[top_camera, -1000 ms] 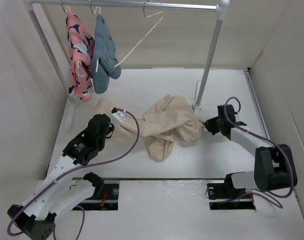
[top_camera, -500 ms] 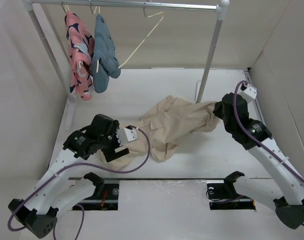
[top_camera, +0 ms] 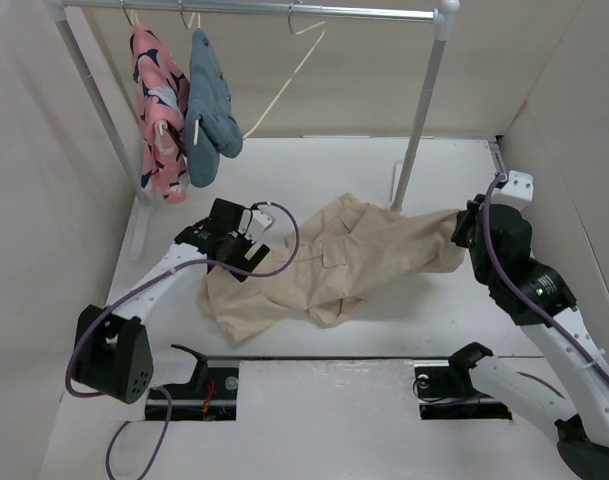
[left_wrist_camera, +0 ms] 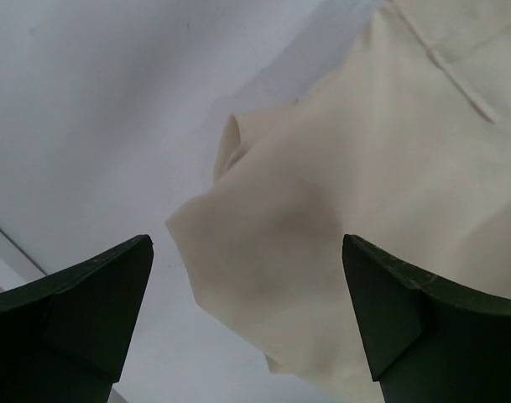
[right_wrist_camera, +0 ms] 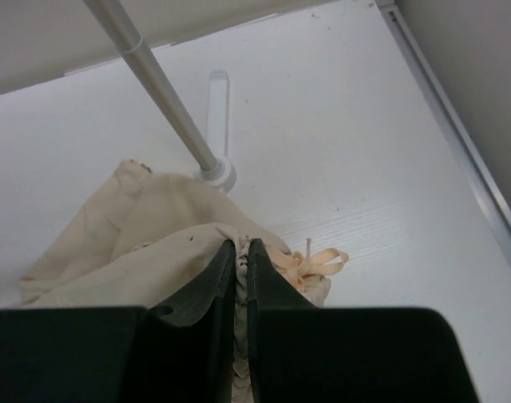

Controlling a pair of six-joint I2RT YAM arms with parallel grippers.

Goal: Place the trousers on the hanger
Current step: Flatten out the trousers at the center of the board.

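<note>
Upper left: pink patterned garment (top_camera: 154,110) and blue denim garment (top_camera: 209,105), hung on the rail (top_camera: 364,13).
Left of centre: left gripper (top_camera: 246,240), fingers apart over the trousers' left edge.
Upper centre: hanger (top_camera: 285,85), tilted, hooked on the rail.
Centre: trousers (top_camera: 354,255), crumpled on the table (top_camera: 314,170).
Right: right gripper (top_camera: 462,228), clamped on the trousers' right end.

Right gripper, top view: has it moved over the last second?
Yes: the right gripper moved rightward, away from the rack post, dragging the trousers.
</note>
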